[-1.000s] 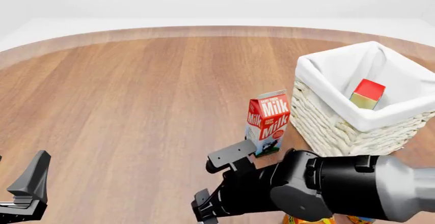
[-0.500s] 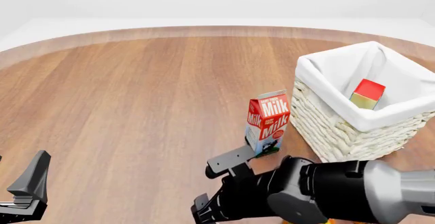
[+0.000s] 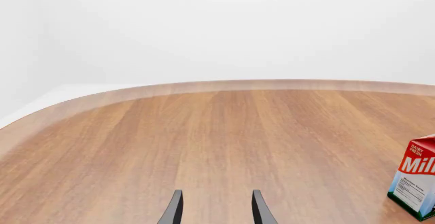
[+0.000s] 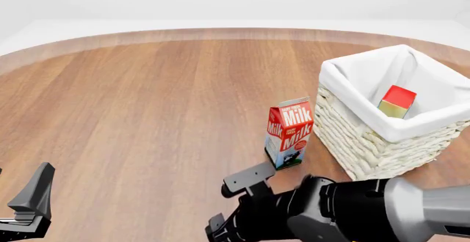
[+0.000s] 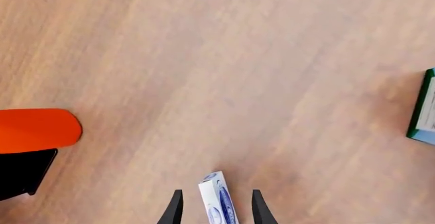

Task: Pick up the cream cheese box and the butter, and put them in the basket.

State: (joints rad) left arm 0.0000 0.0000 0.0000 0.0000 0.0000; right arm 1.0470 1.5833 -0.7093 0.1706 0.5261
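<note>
Right gripper [image 5: 213, 211] stands with its fingers apart around the cream cheese box [image 5: 216, 198], a thin white and blue sliver on the table [image 5: 217, 71] seen only in the right wrist view; whether they touch it I cannot tell. From the front the right arm hides that box, while the butter [image 4: 397, 102] shows red and tan inside the basket [image 4: 367, 143], beside the milk carton [image 4: 289, 132]. Left gripper [image 3: 215, 211] is spread over bare wood.

1. My right arm [image 4: 353, 212] is bulky: rounded black joint housings, then a smooth silver-grey cylindrical link.
2. My right gripper [image 5: 214, 208] ends in two slim, black, tapering fingers.
3. My left gripper [image 3: 214, 210] has matching thin black fingers.
4. From the front, my left gripper [image 4: 29, 203] is an angular dark grey wedge-shaped piece.
</note>
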